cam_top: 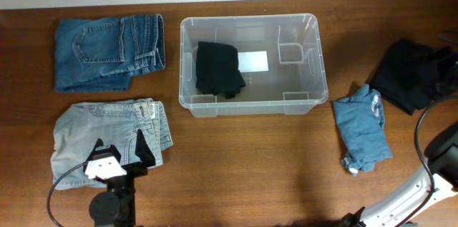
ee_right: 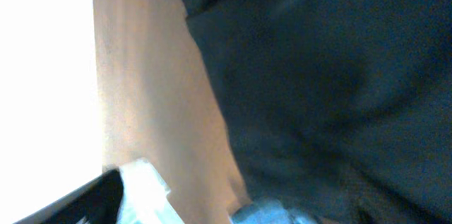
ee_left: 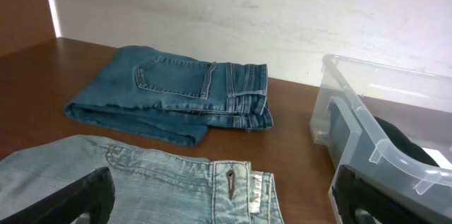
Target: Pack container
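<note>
Container [cam_top: 250, 18] at 12 o'clock holds one black garment [cam_top: 217, 68]. Unpacked: dark jeans [cam_top: 107, 49] at 10, light jeans [cam_top: 79, 130] at 8, blue piece [cam_top: 363, 130] at 4, black pile [cam_top: 411, 73] at 3. Left gripper [cam_top: 119, 141] jaws wide; right jaws: nearly wide.

The surface [cam_top: 250, 170] is showing brown wood grain. Upper left, the folded jeans [cam_top: 107, 49] are showing mid-blue denim; lower left, the faded jeans [cam_top: 93, 130] are looking pale grey-blue. The clear container [cam_top: 250, 18] is showing a white label [cam_top: 252, 61] and a black garment [cam_top: 217, 68]. At right, a dusty-blue cloth [cam_top: 361, 130] is lying beside a black heap [cam_top: 411, 73].
</note>
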`<state>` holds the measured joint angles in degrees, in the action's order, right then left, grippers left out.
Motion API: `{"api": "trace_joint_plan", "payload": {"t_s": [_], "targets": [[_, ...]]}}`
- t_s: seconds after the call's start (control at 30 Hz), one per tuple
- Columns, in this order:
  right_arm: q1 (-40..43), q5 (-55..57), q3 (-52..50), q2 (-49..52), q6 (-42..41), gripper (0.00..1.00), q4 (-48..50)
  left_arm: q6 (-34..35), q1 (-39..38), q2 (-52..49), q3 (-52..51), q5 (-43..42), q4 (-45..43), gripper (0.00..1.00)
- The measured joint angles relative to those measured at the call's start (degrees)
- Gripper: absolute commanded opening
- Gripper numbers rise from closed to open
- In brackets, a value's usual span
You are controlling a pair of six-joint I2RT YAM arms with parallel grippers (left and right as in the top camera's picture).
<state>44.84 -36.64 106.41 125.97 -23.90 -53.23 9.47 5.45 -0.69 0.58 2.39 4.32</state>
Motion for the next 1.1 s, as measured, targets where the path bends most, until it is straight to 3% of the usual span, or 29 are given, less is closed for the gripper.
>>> {"api": "trace_joint_plan", "payload": {"t_s": [0.23, 0.43, 1.1], "targets": [[1.0, 14.7, 3.9, 0.0, 12.1, 0.99, -7.1, 0.0, 0.0, 0.0, 0.0, 0.0, 0.0, 0.99], [1.0, 18.7, 3.8, 1.6, 19.1, 0.99, -7.2, 0.0, 0.0, 0.0, 0.0, 0.0, 0.0, 0.99], [-0.7, 21.9, 3.0, 6.3, 21.7, 0.99, -2.9, 0.0, 0.0, 0.0, 0.0, 0.0, 0.0, 0.99]]}}
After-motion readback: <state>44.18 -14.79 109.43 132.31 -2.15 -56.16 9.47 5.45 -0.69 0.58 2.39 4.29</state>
